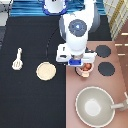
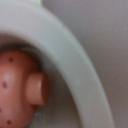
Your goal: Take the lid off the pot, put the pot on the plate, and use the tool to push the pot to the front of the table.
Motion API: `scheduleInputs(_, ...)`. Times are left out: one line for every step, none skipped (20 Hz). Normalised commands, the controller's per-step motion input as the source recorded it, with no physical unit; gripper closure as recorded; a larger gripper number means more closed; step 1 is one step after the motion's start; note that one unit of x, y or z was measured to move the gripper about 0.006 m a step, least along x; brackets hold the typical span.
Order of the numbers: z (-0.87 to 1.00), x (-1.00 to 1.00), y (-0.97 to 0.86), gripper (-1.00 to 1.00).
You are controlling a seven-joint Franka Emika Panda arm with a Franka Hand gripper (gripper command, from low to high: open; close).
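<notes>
Exterior view: the claw (image 1: 75, 60) sits at centre frame, directly over the pot (image 1: 85, 68) on the stove (image 1: 100, 80). The plate (image 1: 46, 71) and tool (image 1: 17, 59) lie at left on the black counter (image 1: 30, 100); the grey sink (image 1: 95, 106) is lower right.

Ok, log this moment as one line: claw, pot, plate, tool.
claw: over pot on stove panel | pot: not on plate | plate: bare, on table | tool: untouched, exterior view's left
</notes>
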Motion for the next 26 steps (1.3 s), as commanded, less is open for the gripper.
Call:
scheduleInputs(0.00, 0.29, 0.20, -1.00)
scheduleInputs(0.07, 0.32, 0.25, -1.00)
scheduleInputs(0.13, 0.36, 0.31, -1.00)
scheduleInputs(0.11, 0.32, 0.34, -1.00)
scheduleInputs(0.11, 0.31, 0.41, 1.00)
scheduleInputs(0.05, 0.27, 0.41, 1.00)
scheduleInputs(0.05, 0.25, 0.42, 1.00)
scheduleInputs(0.00, 0.21, 0.42, 1.00)
scheduleInputs(0.00, 0.19, 0.40, 1.00)
scheduleInputs(0.00, 0.17, 0.38, 1.00)
scheduleInputs(-0.08, 0.14, 0.33, 1.00)
scheduleInputs(-0.16, 0.17, 0.25, 1.00)
scheduleInputs(-0.29, 0.14, 0.16, 1.00)
scheduleInputs(-0.41, 0.09, 0.06, 1.00)
scheduleInputs(-0.37, 0.07, 0.03, 1.00)
scheduleInputs(-0.10, 0.09, 0.00, 1.00)
scheduleInputs(-0.02, 0.08, 0.00, 1.00)
scheduleInputs(0.00, 0.08, 0.00, 1.00)
scheduleInputs(-0.04, 0.04, -0.06, 1.00)
scheduleInputs(-0.02, 0.08, -0.09, 1.00)
scheduleInputs(0.00, 0.09, -0.09, 1.00)
scheduleInputs(0.20, 0.15, -0.08, 1.00)
scheduleInputs(0.48, 0.12, -0.08, 1.00)
scheduleInputs(0.87, 0.13, -0.04, 1.00)
scheduleInputs(1.00, 0.13, -0.07, 1.00)
scheduleInputs(1.00, 0.07, -0.09, 1.00)
